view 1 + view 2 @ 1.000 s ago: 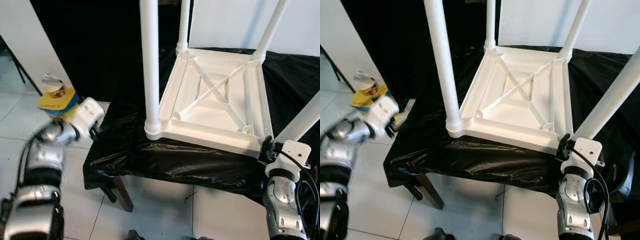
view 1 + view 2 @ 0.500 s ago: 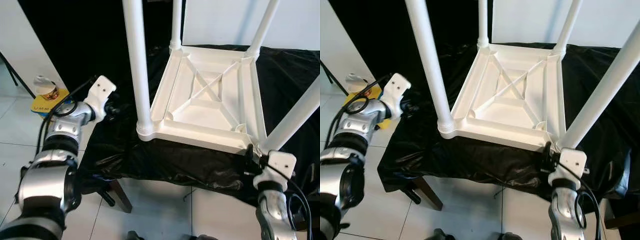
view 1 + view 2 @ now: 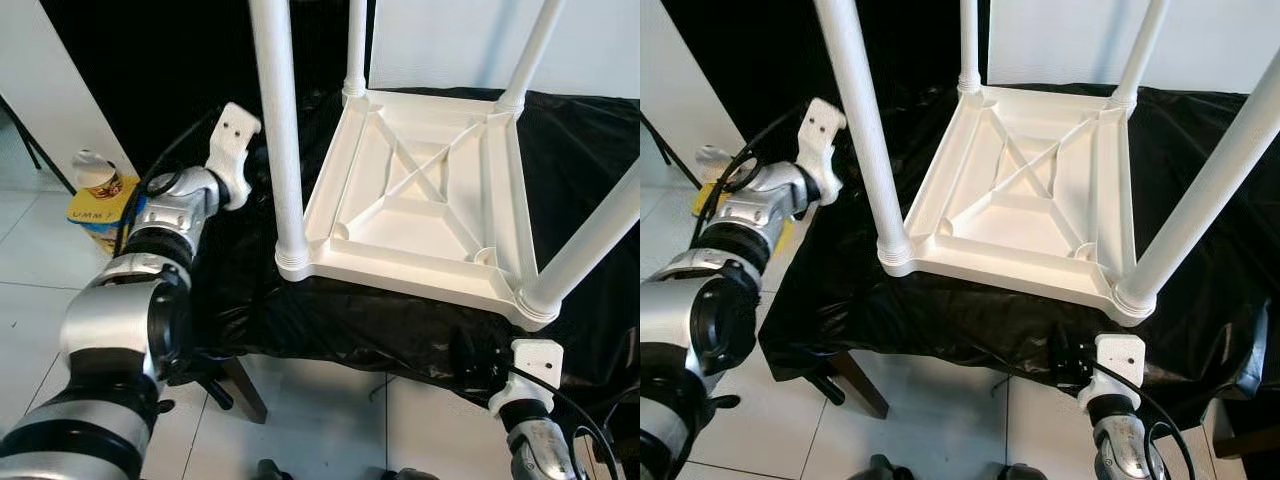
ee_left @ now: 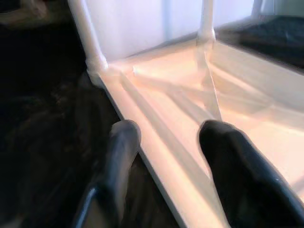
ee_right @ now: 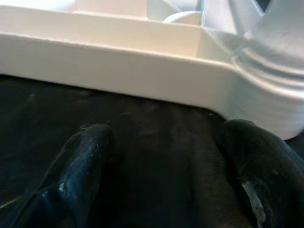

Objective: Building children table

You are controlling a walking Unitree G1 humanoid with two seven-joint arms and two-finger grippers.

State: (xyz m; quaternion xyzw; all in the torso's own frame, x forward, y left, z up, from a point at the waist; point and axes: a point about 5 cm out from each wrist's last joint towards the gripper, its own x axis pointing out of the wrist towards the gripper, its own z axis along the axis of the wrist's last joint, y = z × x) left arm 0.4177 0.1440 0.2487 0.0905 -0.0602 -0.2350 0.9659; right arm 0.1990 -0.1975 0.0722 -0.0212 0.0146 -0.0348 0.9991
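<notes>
At the near edge of the black cloth (image 3: 330, 320), the right gripper (image 5: 166, 175) hangs with fingers spread. On the cloth lies the upturned table (image 3: 420, 210), legs up. Beside its left rim, the left gripper (image 4: 166, 142) is in the air, fingers apart.

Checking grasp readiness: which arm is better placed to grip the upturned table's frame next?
Probably left. The left gripper is open with its fingers aimed at the table rim; the right gripper sits low, short of the near corner.
</notes>
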